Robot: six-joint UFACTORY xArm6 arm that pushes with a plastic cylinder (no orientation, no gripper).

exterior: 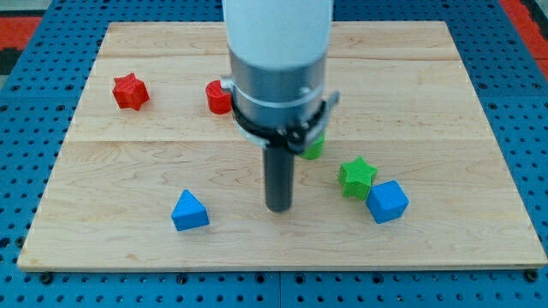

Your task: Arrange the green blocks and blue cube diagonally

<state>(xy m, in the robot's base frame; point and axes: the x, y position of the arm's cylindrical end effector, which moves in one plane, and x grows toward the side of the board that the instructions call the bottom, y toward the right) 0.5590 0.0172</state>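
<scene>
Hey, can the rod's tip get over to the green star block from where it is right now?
Probably yes. My tip sits to the view's left of the green star block, with only bare wooden board between them.

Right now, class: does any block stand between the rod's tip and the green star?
No. My tip sits to the view's left of the green star, with only bare board between them. The blue cube lies beyond the star.

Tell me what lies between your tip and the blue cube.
Only bare board in the camera view. My tip stands to the view's left of the blue cube; the green star sits above that line, touching the cube's upper left.
</scene>
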